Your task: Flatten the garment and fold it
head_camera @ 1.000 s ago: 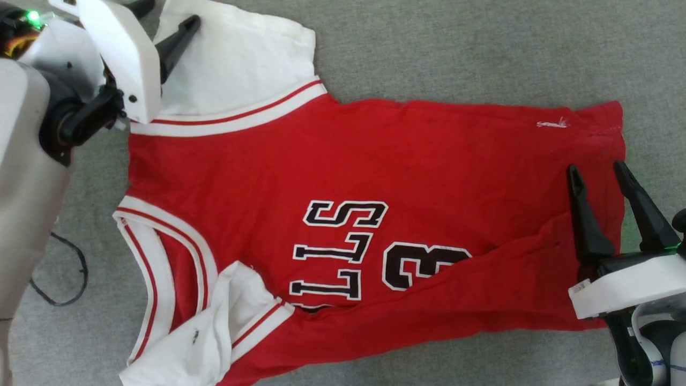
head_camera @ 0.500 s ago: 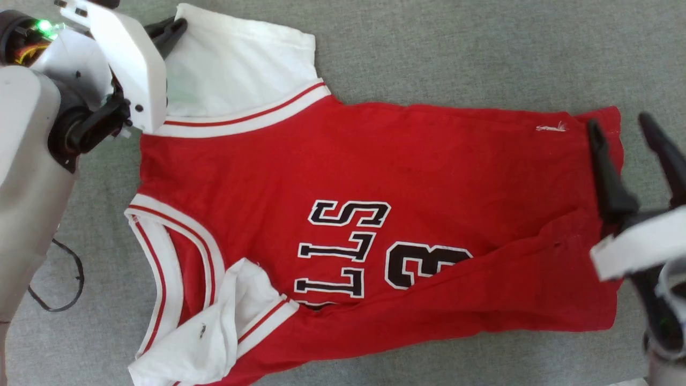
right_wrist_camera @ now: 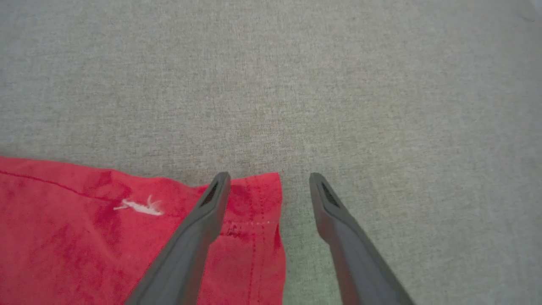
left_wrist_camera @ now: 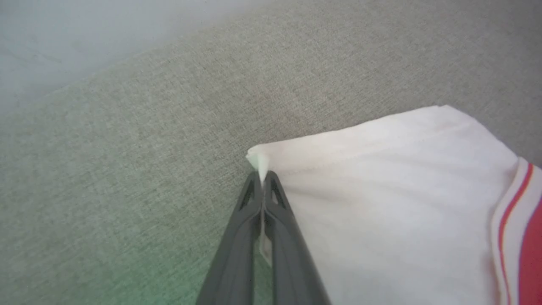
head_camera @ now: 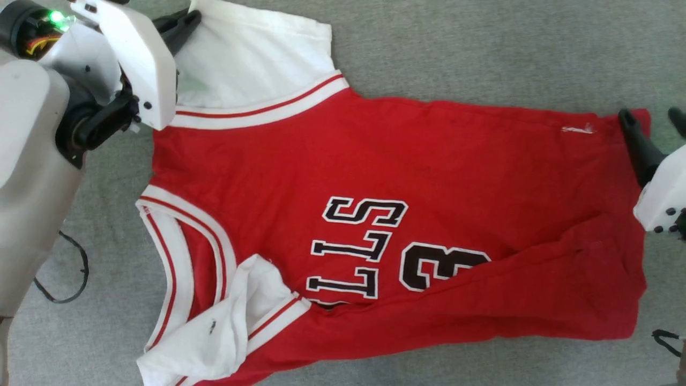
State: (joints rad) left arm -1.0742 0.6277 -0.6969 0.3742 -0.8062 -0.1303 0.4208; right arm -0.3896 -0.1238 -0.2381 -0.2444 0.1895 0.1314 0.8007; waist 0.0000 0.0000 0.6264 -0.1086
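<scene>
The garment (head_camera: 429, 177), a red jersey with black letters and a "3", lies spread on the grey surface, collar to the left and hem to the right. Its far white sleeve (head_camera: 252, 59) lies flat, while the near white sleeve (head_camera: 225, 327) is crumpled and folded over. My left gripper (head_camera: 190, 19) is shut on the outer corner of the far sleeve (left_wrist_camera: 381, 190); in the left wrist view the left gripper (left_wrist_camera: 263, 178) pinches a small peak of white cloth. My right gripper (head_camera: 649, 115) stands open over the far hem corner (right_wrist_camera: 258, 199). In the right wrist view the right gripper (right_wrist_camera: 269, 178) has one finger over the red cloth and the other over bare surface.
Grey fabric surface (head_camera: 482, 48) lies all around the garment. A black cable (head_camera: 69, 273) loops at the lower left beside my pale left arm (head_camera: 27, 161), and another cable end (head_camera: 664, 338) shows at the lower right. A paler band (left_wrist_camera: 84, 34) borders the surface beyond the sleeve.
My left gripper has shut on the far sleeve's corner. My right gripper, still open, has moved along the hem to the far hem corner. The head view has shifted slightly.
</scene>
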